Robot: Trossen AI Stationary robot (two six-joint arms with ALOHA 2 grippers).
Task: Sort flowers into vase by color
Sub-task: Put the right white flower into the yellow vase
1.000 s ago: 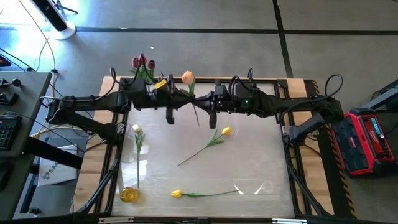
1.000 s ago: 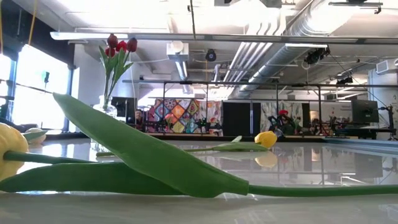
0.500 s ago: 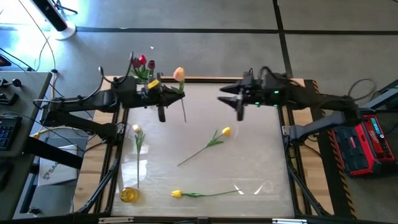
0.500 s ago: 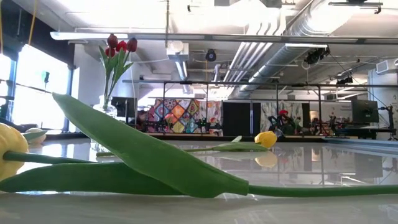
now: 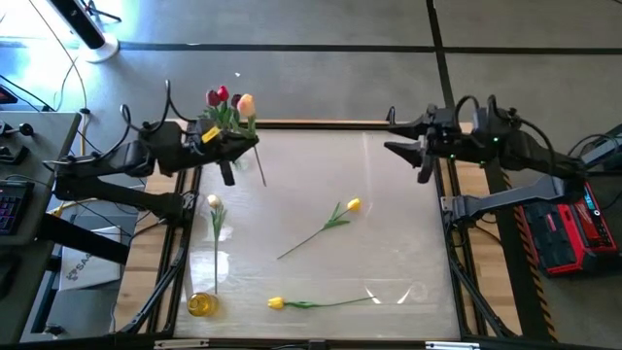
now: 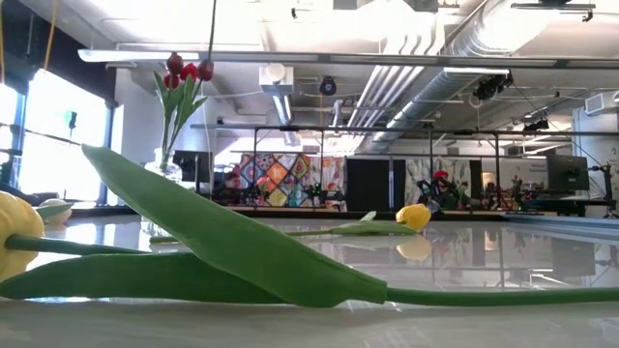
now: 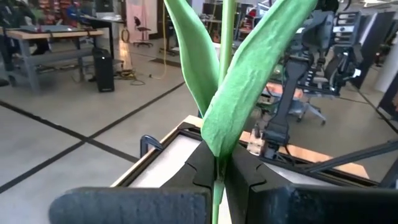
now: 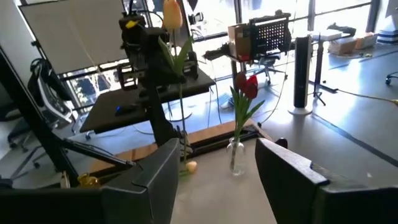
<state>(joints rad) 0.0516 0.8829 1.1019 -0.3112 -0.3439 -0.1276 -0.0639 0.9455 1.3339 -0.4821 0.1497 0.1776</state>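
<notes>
Left gripper [image 5: 229, 156] at the bench's [image 5: 389, 243] far left corner, jaws closed on the stem of a peach tulip [image 5: 246, 104], head up beside the red tulips [image 5: 220, 95] standing in the vase [image 8: 236, 155]. Right gripper [image 5: 420, 154] over the far right edge, jaws spread wide, holding nothing. Two yellow tulips [image 5: 352, 205] [image 5: 276, 303] and a cream tulip [image 5: 213, 201] lie flat on the bench, well apart.

Left end effector [image 5: 229, 156] holds an orange tulip [image 5: 246, 105] — beside the vase [image 5: 222, 109].

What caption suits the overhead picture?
Left gripper carries an orange tulip toward the red tulips.
</notes>
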